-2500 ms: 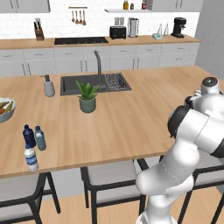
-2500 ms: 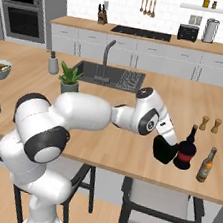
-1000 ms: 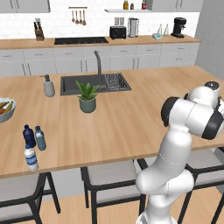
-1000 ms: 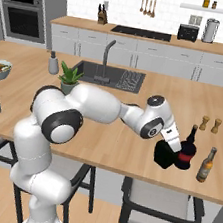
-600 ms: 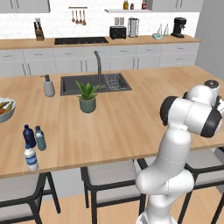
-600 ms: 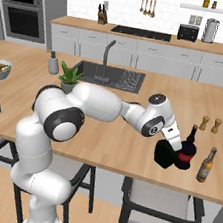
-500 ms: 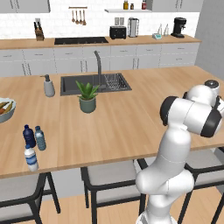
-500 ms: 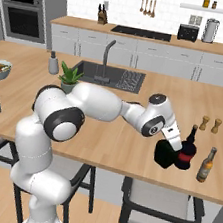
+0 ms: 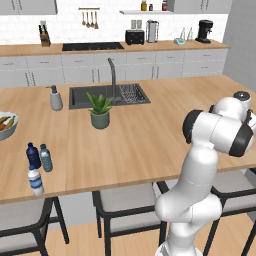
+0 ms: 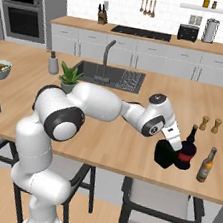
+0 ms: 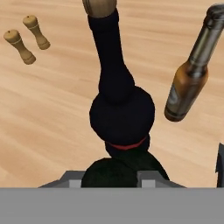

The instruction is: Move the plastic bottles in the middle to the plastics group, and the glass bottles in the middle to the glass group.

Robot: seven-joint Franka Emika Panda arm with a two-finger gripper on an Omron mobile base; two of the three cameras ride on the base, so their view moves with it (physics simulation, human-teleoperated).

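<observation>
**Black bottle beside red-labelled bottle**

The claw point(image 10: 167, 151) sits at the squat black bottle point(image 10: 164, 154); its grip state cannot be told. The bottle stands on the island counter point(image 10: 120, 135), touching the red-labelled bottle point(image 10: 185, 154). A brown bottle point(image 10: 206, 165) stands nearby.

Rendered home kitchen: a wooden island counter point(image 9: 150, 145) is carrying an inset sink point(image 9: 107, 95) with a tall faucet point(image 9: 113, 75), and stools point(image 9: 127, 212) are sitting tucked under its near edge. The back wall is showing grey cabinets point(image 9: 100, 72), a cooktop point(image 9: 92, 46), toaster point(image 9: 134, 36), knife block point(image 9: 44, 37) and hanging utensils point(image 9: 89, 19) (wall oven point(image 10: 23, 18) sitting at far left).
</observation>
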